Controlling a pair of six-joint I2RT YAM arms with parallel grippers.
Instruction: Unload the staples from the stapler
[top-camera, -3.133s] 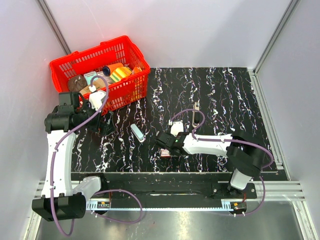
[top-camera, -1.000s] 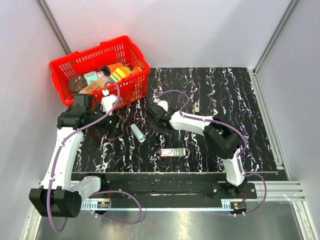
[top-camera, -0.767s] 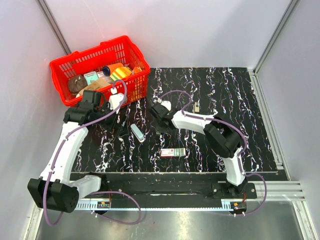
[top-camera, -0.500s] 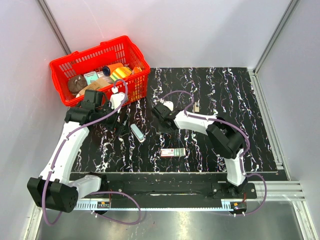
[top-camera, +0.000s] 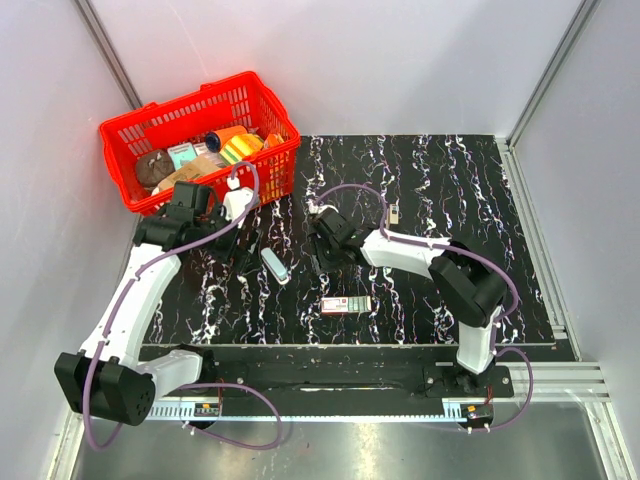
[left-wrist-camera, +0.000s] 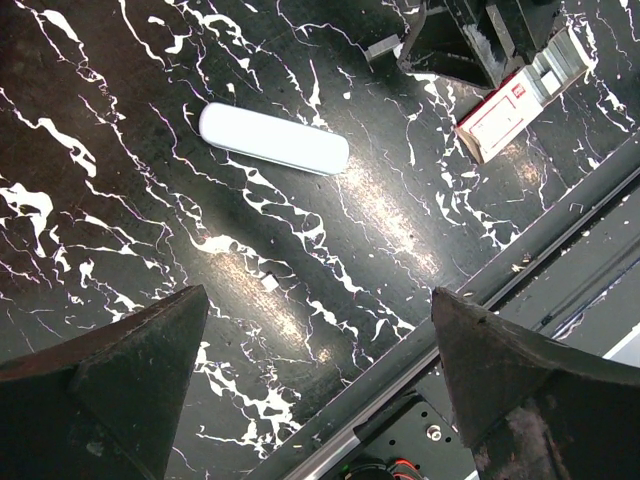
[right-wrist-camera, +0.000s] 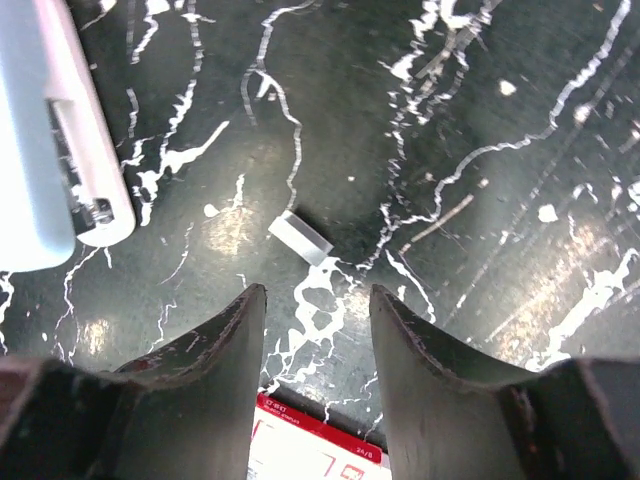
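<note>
Stapler (right-wrist-camera: 40, 130) just beside right claw (right-wrist-camera: 316, 293)

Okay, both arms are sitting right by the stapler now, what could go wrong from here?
1. The open left gripper and open right gripper flank the stapler closely, so they could collide if both move in.
2. The stapler lies loose and unheld on the table, so a one-sided nudge may slide it away.
3. The small pale strip below the right gripper, possibly staples, is thin and flat and may get pushed rather than pinched.
</note>
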